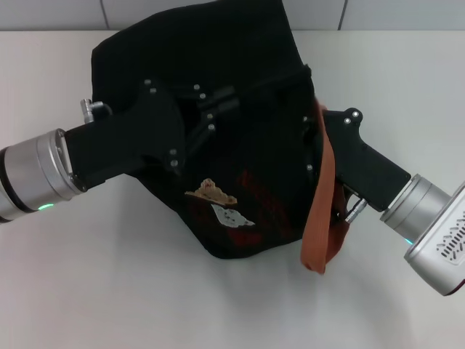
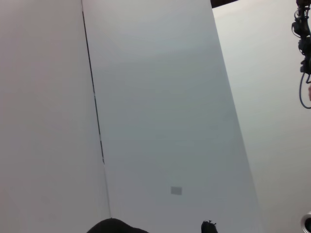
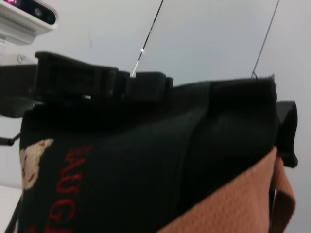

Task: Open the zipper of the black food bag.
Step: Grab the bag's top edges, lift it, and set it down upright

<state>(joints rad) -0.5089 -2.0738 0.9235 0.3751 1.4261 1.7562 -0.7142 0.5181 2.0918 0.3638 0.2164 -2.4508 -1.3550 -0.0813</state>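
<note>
The black food bag (image 1: pixel 247 58) stands tilted in the middle of the white table, its bear pictures (image 1: pixel 212 193) and red lettering facing me. My left gripper (image 1: pixel 207 109) reaches in from the left and lies over the bag's top. From the right, my right gripper (image 1: pixel 317 138) is shut on the bag's end, with an orange-brown strap (image 1: pixel 323 211) hanging across it. The right wrist view shows the bag (image 3: pixel 146 160) close up, the strap (image 3: pixel 233 204) and the left gripper (image 3: pixel 77 80) on the top rim. The zipper is hidden.
The white table (image 1: pixel 109 291) spreads out around the bag on all sides. A pale panelled wall (image 2: pixel 160 97) fills the left wrist view, with only a dark sliver of the bag (image 2: pixel 114 227) at its lower edge.
</note>
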